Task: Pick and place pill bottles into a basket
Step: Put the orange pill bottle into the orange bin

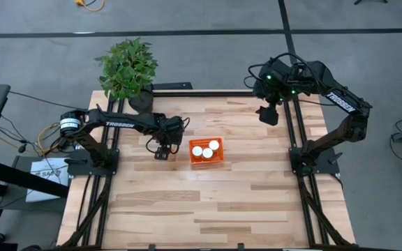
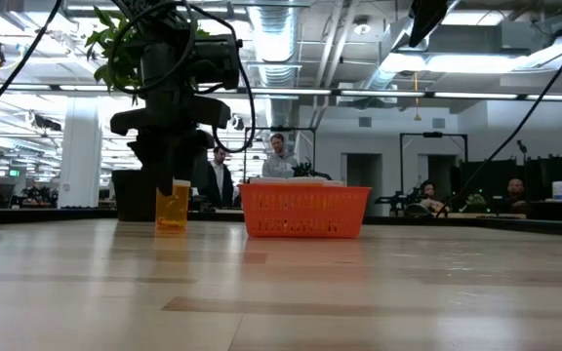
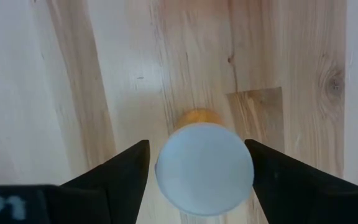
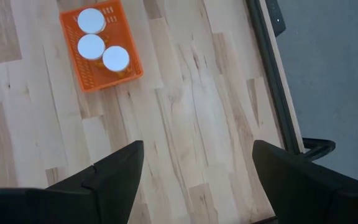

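One pill bottle (image 2: 172, 207), with an orange body and a white cap (image 3: 204, 168), stands upright on its base on the table, left of the orange basket (image 1: 194, 162). My left gripper (image 1: 161, 150) points down over it and is open. Its fingers (image 3: 126, 171) stand on either side of the cap with narrow gaps. Three more bottles (image 4: 92, 45) stand upright in the basket (image 4: 73, 68), white caps up. My right gripper (image 1: 267, 113) is open and empty, raised near the table's far right corner.
A potted plant (image 1: 128, 70) stands at the far left corner, behind my left arm. Bare wood lies in front of the basket (image 2: 305, 213) and to its right. People show in the room beyond the table.
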Controlling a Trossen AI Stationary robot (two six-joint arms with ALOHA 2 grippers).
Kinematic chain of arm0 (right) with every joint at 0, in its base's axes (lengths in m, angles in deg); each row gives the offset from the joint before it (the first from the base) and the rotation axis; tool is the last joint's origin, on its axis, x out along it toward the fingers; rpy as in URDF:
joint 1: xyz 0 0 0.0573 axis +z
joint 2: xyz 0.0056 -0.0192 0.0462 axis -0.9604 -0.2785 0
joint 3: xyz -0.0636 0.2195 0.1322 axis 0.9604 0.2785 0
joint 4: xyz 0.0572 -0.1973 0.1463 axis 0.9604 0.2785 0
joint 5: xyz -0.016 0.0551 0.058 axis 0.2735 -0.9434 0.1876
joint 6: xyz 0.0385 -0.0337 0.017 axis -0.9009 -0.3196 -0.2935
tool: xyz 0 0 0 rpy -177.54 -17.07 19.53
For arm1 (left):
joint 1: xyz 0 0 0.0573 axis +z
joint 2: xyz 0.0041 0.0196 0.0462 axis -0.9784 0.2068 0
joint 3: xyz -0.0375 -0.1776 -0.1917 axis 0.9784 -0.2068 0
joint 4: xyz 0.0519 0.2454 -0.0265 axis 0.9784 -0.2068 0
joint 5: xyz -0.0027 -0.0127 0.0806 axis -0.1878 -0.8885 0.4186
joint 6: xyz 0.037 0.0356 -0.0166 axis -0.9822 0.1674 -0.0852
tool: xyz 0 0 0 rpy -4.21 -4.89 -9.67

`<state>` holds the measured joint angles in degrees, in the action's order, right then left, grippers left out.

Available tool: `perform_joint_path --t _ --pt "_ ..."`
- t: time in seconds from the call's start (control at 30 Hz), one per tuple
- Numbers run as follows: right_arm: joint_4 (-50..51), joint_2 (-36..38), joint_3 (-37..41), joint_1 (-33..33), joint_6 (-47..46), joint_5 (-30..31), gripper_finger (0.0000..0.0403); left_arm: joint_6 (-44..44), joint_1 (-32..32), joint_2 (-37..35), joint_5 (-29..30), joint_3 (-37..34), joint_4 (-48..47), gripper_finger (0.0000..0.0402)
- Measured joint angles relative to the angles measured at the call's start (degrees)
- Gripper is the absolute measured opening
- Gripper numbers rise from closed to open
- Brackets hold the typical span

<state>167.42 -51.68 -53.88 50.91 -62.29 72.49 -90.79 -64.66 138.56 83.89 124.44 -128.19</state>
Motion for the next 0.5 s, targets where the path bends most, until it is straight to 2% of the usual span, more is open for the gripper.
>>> perform_joint_path --t 0.2,0.5 --pt "1.2 0.0 0.0 0.0 0.0 0.0 0.0296 0.9 0.0 0.0 -0.1 0.0 0.0 0.0245" --pt "1.3 0.0 0.0 0.0 0.1 0.0 0.0296 1.1 0.0 0.0 -1.5 0.0 0.0 0.0195"
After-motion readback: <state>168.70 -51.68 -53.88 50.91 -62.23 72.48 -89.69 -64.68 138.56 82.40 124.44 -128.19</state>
